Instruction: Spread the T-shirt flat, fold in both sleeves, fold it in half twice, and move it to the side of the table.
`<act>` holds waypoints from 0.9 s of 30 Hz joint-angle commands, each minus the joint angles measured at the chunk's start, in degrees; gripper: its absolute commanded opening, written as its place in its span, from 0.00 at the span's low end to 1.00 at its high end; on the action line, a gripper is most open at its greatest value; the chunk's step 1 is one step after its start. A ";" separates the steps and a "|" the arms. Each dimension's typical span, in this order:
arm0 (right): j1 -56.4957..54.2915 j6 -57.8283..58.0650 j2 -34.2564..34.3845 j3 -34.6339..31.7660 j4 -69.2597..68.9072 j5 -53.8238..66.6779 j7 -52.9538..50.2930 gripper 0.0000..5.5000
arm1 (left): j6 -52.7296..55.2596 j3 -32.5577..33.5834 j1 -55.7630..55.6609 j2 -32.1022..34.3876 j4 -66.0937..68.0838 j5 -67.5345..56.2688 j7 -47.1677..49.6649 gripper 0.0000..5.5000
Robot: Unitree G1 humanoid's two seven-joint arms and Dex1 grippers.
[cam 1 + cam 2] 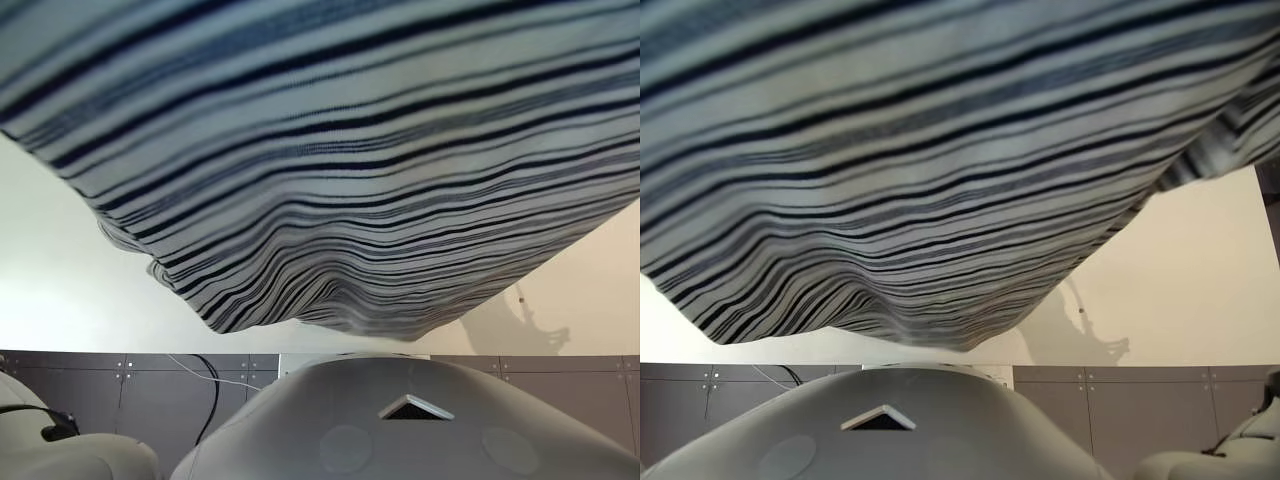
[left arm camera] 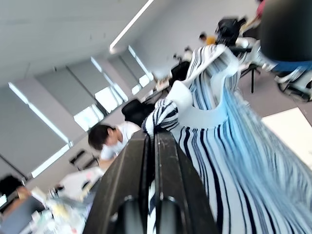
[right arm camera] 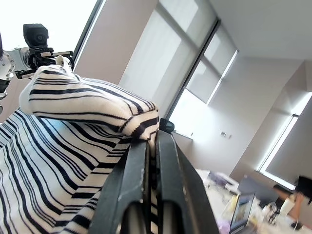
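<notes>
2 grippers held the T-shirt (image 1: 330, 180) up in the air, high over the pale table (image 1: 50, 270). The left gripper (image 2: 155, 140) had its 2 black fingers pressed together on a bunched bit of striped cloth, close to the white neck band (image 2: 204, 114). The right gripper (image 3: 152, 142) was pinched tight on another bunched edge of the shirt. The cloth hung between them like a saggy tent. Its low part drooped toward the table, but I could not tell if it touched.

The step in hand looked like spreading the shirt flat. To do it well, both arms needed to go down at the same speed, so that 1 side would not land first and crumple. The hanging bottom edge needed to meet the table first. Then the arms could draw the top away from it, so the cloth rolled out smooth. The 2 grips needed a gentle pull apart, so the middle would not sag. Neither gripper should let go before the shirt lay on the table. The bunched cloth in each grip might leave a lump, so those spots might need a small tug after.
</notes>
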 commanded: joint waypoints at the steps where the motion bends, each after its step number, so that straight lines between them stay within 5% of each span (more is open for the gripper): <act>1: 3.33 -2.28 9.47 22.57 4.61 -16.08 0.54 0.02 | -8.40 -18.79 7.53 -6.50 2.87 15.89 -1.32 0.02; 5: -7.20 -8.47 20.82 40.15 28.98 -34.97 0.51 0.02 | -19.92 -42.69 0.68 -23.57 27.45 36.11 -1.17 0.02; 8: -17.81 -14.39 28.09 43.94 51.16 -43.38 0.53 0.02 | -32.42 -50.62 -5.76 -35.64 53.55 48.43 2.97 0.02; 15: -27.68 -23.85 34.68 44.14 71.51 -51.21 1.11 0.02 | -50.46 -48.71 -12.37 -42.84 77.38 55.89 10.34 0.02; 20: -36.33 -26.74 39.41 43.56 89.12 -58.62 -10.74 0.02 | -54.31 -47.74 -19.19 -45.60 91.85 62.40 23.09 0.02; 27: -38.06 -29.23 43.24 44.43 95.93 -67.31 -19.06 0.22 | -51.68 -48.76 -20.62 -48.91 97.64 69.84 34.54 0.02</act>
